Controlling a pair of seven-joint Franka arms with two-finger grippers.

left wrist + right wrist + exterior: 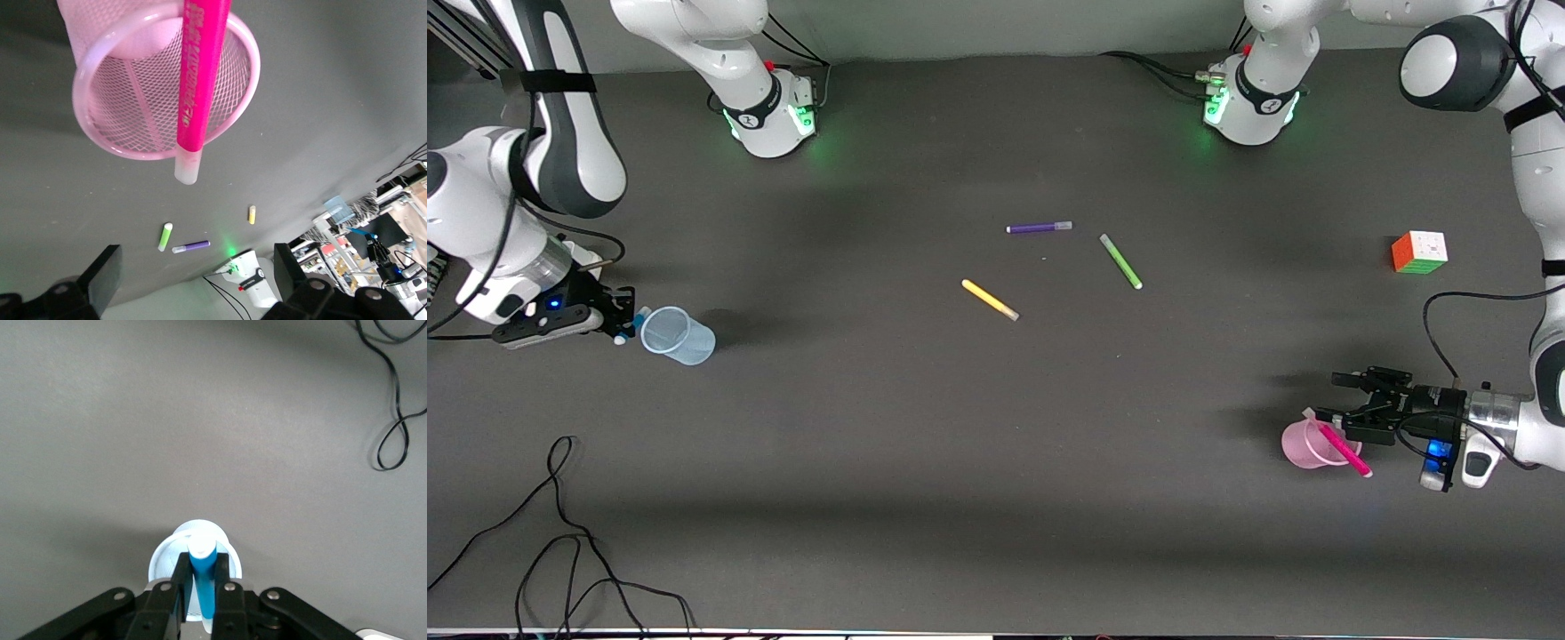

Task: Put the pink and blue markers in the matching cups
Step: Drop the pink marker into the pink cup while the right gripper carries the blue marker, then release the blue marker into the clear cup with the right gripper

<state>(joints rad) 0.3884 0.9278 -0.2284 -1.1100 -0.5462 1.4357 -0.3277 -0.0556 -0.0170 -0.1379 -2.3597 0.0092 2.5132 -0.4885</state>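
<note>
A dark table (925, 462) is shared by both arms. The pink cup (1303, 446) stands toward the left arm's end, nearer the front camera than the cube (1419, 252); the blue cup (679, 336) stands toward the right arm's end.

The left gripper (1329, 397) is beside the pink cup with its fingers spread, released. The pink marker (1344, 449) is seen leaning in the pink cup, one end propped over the rim; in the left wrist view it (199, 87) crosses the cup mouth (107, 127).

The right gripper (624, 316) is at the blue cup's rim, clenched on the blue marker (202, 577), which is held over the cup opening (160, 563).

Step in hand is judged to be the blue drop: the marker should be centred over the mouth, lowered inside before release, so the light cup is not tipped.

Purple pen (1039, 228), green pen (1120, 260) and yellow pen (989, 300) are left mid-table.
</note>
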